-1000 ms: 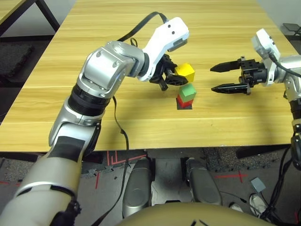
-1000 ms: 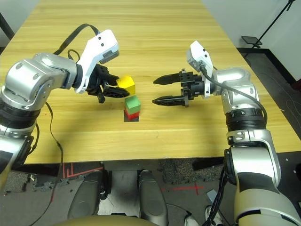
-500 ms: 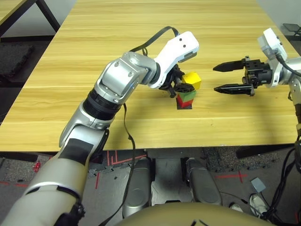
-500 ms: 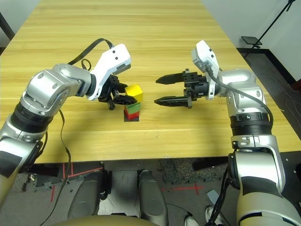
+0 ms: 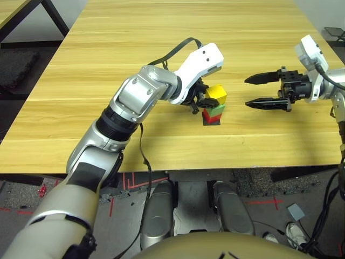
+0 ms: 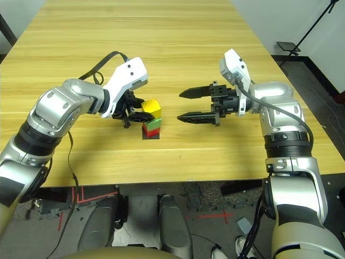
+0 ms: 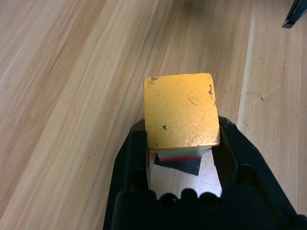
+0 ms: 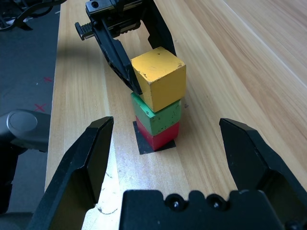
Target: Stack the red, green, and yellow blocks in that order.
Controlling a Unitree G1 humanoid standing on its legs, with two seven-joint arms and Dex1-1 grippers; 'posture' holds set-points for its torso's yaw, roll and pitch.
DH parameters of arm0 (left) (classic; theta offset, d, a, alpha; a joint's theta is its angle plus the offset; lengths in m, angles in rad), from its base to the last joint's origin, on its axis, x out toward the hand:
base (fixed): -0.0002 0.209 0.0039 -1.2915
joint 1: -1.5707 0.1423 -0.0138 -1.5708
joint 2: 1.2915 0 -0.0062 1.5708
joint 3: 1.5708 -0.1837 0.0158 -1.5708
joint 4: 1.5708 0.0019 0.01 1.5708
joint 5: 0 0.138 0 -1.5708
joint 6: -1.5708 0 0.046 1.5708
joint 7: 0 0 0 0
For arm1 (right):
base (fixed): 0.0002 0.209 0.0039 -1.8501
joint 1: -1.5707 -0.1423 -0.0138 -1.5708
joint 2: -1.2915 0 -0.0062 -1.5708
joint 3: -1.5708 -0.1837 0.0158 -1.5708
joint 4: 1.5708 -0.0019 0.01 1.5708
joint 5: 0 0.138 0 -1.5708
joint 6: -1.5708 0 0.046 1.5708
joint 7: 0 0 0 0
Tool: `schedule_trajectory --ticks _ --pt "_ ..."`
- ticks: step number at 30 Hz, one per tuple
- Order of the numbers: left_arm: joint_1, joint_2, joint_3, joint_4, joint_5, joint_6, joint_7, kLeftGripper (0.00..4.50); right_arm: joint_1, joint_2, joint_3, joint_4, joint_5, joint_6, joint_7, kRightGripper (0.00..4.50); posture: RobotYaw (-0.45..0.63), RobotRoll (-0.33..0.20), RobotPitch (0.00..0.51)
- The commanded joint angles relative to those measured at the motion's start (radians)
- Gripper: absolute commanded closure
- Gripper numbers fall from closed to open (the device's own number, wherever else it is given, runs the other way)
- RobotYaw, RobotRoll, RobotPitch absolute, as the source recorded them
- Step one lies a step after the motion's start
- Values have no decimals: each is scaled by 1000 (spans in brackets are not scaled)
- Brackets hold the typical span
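The red block (image 8: pixel 160 136) sits on a flat black patch (image 8: pixel 143 144) near the table's middle, and the green block (image 8: pixel 158 116) rests on top of it. My left gripper (image 5: pixel 207 99) is shut on the yellow block (image 5: pixel 216 93), holding it right over the green one, a little skewed to the stack. Whether yellow touches green I cannot tell. In the left wrist view the yellow block (image 7: pixel 181 111) hides most of the stack below. To the right of the stack my right gripper (image 5: pixel 248 91) is open, level with it and pointing at it, with nothing held.
A black cable (image 5: pixel 171 50) loops over my left forearm above the wooden table (image 5: pixel 108 113). The table's front edge (image 5: pixel 215 168) runs close below the stack, and bare wood stretches behind and to the left.
My left gripper has carried the yellow block down, from higher above the stack to directly over the green block. The right gripper has drawn back slightly to the right.
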Motion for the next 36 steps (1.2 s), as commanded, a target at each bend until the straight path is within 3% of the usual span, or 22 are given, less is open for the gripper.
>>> schedule_trajectory --ticks 1,11,19,24,27,29,31,36 --pt "-7 -3 -21 -13 -4 48 -4 2563 10 -10 -8 -3 10 -3 -1 0 157 54 154" --pt "-41 -27 -17 -46 -27 107 -3 2563 14 -2 -7 2 10 -10 -6 0 158 62 150" --pt "-55 -80 99 -48 -49 71 38 36 5 -19 -14 30 6 -24 4 0 148 40 141" --pt "-41 -41 289 -136 -102 116 91 36 -27 -45 -38 67 8 -28 -8 0 141 14 126" --pt "32 -11 446 -223 -125 168 165 36 -71 -64 -94 132 21 -4 -69 0 149 0 119" --pt "121 -40 560 -270 -112 123 252 36 -99 -73 -146 212 17 -16 -148 0 159 -12 115" --pt "247 -66 640 -306 -77 9 329 36 -117 -76 -209 324 0 -65 -278 0 165 -22 114" --pt "551 -139 708 -309 -7 -299 441 36 -111 -87 -343 596 -7 -255 -536 0 167 -42 117"
